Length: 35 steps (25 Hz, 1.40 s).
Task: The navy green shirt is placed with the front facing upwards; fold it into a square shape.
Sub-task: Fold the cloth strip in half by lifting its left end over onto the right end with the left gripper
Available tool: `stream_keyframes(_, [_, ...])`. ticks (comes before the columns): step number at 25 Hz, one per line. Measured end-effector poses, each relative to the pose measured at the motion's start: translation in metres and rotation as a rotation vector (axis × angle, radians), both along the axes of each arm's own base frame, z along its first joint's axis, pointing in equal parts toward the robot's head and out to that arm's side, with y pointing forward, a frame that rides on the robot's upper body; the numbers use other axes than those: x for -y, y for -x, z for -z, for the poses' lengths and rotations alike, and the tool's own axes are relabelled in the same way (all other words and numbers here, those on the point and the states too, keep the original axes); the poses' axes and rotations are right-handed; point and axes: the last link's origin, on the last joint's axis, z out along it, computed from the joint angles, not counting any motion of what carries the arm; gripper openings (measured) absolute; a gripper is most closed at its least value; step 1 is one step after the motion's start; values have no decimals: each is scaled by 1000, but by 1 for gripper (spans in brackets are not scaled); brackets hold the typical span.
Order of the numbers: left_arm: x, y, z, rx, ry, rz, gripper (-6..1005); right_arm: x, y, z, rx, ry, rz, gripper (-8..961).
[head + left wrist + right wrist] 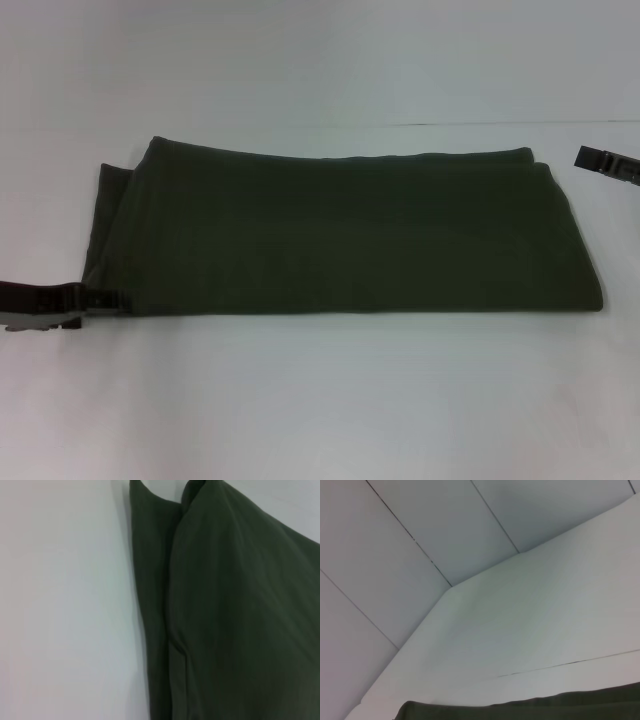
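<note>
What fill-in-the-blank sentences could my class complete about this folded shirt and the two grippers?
1. The navy green shirt lies folded into a long ____ band on the white table.
2. The left gripper is at the shirt's near ____ corner.
3. The right gripper is ____ from the shirt, beyond its far right corner.
4. No ____ shows on the shirt's upward face; it is plain green.

Missing words: rectangular; left; apart; lettering

Plain dark olive-green shirt on white table, black hands at edges
</note>
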Motion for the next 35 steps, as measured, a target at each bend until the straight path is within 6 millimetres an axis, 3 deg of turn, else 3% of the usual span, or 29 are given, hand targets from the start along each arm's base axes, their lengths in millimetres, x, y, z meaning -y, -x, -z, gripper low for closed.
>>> stream_keyframes(23, [-23,-15,7,-33,-11,59,851,0,3,7,-9,13,-6,908])
stream_keyframes(35, [-24,-17,6,-27,-21,67,850,-1,2,7,0,7,-1,907])
